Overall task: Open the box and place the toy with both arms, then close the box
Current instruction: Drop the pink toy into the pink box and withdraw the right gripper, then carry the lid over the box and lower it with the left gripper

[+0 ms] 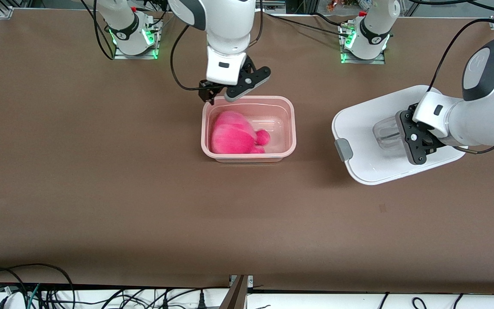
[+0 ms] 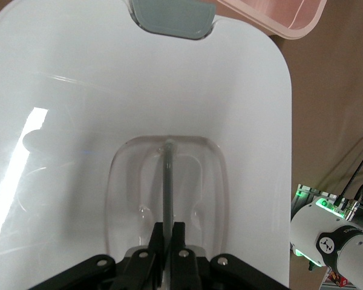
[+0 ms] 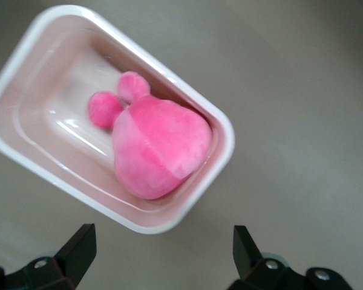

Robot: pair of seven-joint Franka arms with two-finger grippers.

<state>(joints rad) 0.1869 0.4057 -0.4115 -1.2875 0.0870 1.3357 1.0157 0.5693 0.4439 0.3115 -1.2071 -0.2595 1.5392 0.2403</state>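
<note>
Left hand (image 1: 405, 136) clamped on stiff, light lid (image 1: 371, 141) handle (image 2: 167, 199); right hand (image 1: 225, 92) spread over box (image 1: 290, 124) holding soft toy (image 1: 234, 133).

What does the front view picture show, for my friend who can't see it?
A pink toy lies inside the open pink box in the middle of a brown table. The right gripper hangs open over the box's edge, while the left gripper holds the white lid by its handle, beside the box.

The open pink box (image 1: 248, 128), at frame centre, holds the pink toy (image 1: 234, 134); its white lid (image 1: 367, 141) lies apart, toward the frame's middle right.
</note>
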